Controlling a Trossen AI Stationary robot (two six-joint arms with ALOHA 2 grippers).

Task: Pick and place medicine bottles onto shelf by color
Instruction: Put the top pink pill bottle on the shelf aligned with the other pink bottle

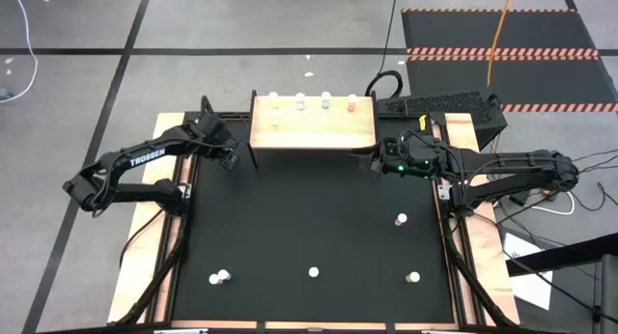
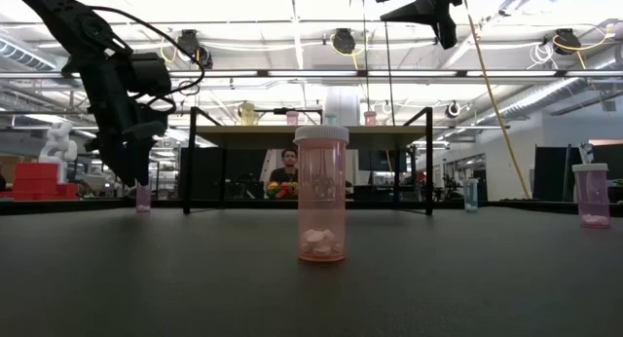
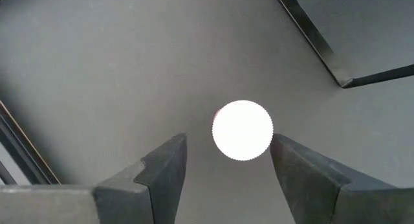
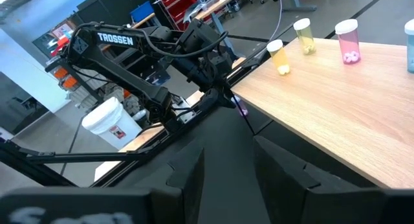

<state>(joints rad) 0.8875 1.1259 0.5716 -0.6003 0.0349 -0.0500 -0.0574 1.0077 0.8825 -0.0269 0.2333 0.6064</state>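
Note:
A pink bottle with a white cap (image 3: 242, 130) stands upright on the black table just left of the shelf (image 1: 314, 131). It also shows in the low view (image 2: 143, 197). My left gripper (image 3: 233, 162) points down over it, open, with one finger on each side of the cap; I see no touch. My right gripper (image 4: 229, 169) is open and empty, raised by the shelf's right front corner (image 1: 375, 165). Several bottles stand along the shelf's far edge: yellow ones (image 4: 279, 56), a pink one (image 4: 348, 39) and a blue-green one.
More bottles stand on the table: one at the right (image 1: 401, 219), one at the near middle (image 1: 314, 272), two at the near left (image 1: 220, 276), one at the near right (image 1: 413, 276). A black box with a bumpy top lies beyond the table, to the right of the shelf. A person shows beyond the table (image 2: 283, 171).

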